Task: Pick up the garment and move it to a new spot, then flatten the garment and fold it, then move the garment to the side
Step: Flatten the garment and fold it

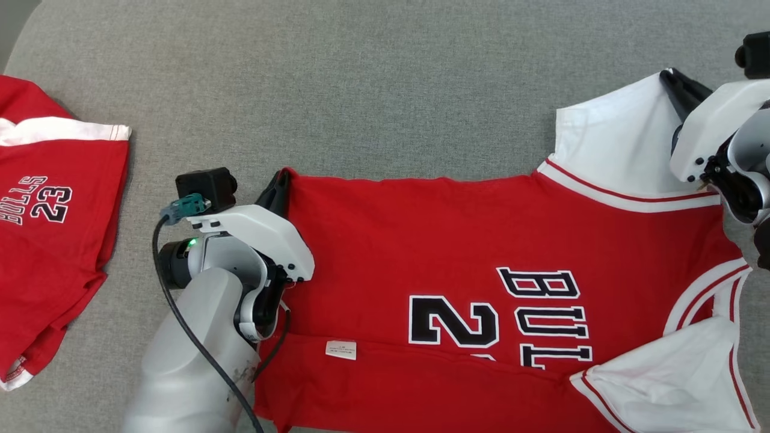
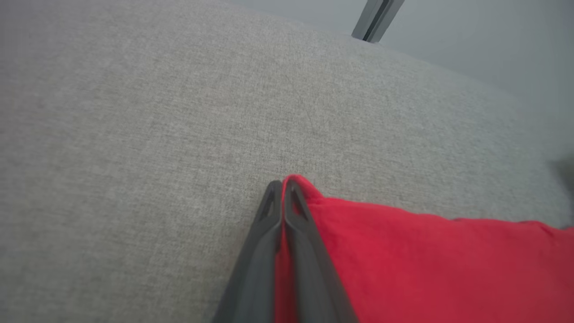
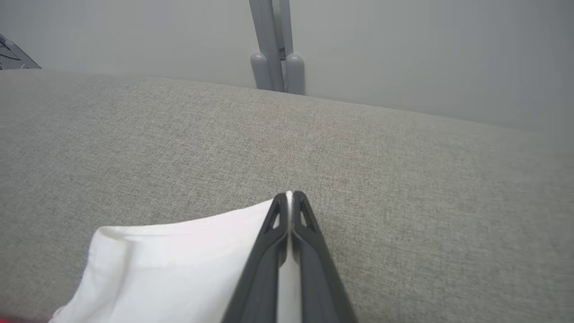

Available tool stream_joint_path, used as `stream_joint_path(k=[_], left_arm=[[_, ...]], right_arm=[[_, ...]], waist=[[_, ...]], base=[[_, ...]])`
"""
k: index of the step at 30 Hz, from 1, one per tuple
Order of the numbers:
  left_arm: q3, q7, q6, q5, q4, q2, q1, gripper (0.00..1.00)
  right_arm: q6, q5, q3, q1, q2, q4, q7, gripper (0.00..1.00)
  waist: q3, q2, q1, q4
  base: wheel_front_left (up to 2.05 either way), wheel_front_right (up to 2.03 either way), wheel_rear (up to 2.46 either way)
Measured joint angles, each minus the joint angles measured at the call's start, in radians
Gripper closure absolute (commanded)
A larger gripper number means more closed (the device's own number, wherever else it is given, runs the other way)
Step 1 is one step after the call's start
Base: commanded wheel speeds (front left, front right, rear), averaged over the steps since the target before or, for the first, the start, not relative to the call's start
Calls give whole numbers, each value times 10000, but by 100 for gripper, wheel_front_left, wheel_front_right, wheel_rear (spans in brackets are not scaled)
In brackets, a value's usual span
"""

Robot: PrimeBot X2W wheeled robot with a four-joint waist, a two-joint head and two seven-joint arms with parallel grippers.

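Observation:
The garment is a red jersey with white sleeves and black "BULLS" lettering, spread sideways on the grey cloth table. Its near edge is folded over, showing a small white label. My left gripper is shut on the far left corner of the red hem; the left wrist view shows red cloth pinched between the fingers. My right gripper is shut on the far corner of the white sleeve. A strip of that white sleeve lies between its closed fingers.
A second red jersey with "BULLS 23" lies folded at the table's left edge. Bare grey cloth stretches across the far half of the table. Beyond the far edge stands a grey post.

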Motion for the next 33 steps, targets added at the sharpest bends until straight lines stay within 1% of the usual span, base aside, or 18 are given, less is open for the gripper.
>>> stream_joint_path(k=[2, 5, 9, 12, 15, 17, 19, 21, 26, 33], left_arm=[[151, 17, -73, -291, 61, -6, -44, 100], [431, 88, -159, -1028, 86, -4, -174, 100], [681, 88, -159, -1977, 84, -6, -222, 100], [717, 35, -155, -2343, 100, -2, -338, 100], [583, -148, -161, -2245, 138, 8, -384, 100], [384, -322, -257, -1967, 148, 81, -384, 100], [123, -479, -355, -1649, 138, 261, -369, 100], [-198, -593, -362, -1198, 138, 506, -337, 100], [-725, -612, -155, -508, 40, 972, -106, 100], [-1195, -67, -12, -119, -428, 1515, 429, 100]], right_arm=[[0, 0, 148, -159, -58, 27, -472, 100], [0, -29, 334, -366, -100, 148, -1208, 100], [2, -90, 593, -542, -69, 384, -2050, 100], [0, -234, 953, -566, -15, 527, -2533, 100], [0, -245, 1218, -531, 48, 541, -2863, 100], [0, -242, 1419, -448, 61, 512, -3030, 100], [0, -224, 1540, -238, 67, 464, -3133, 100], [0, -134, 1649, 26, 65, 378, -3195, 100], [0, 73, 1743, 679, 19, 31, -3256, 100], [0, 201, 1513, 1592, -148, -750, -3296, 100]], waist=[[-52, 0, 0, -60], [-133, 0, 0, -168], [-235, 0, 0, -310], [-312, 0, 0, -414], [-403, 0, 0, -499], [-478, 0, 0, -555], [-573, 0, 0, -611], [-691, 0, 0, -663], [-1043, 0, 0, -807], [-1514, 0, 0, -1045]], base=[[0, 0, 0], [0, 0, 0], [0, 0, 0], [0, 0, 0], [0, 0, 0], [0, 0, 0], [0, 0, 0], [0, 0, 0], [0, 0, 0], [0, 0, 0]])
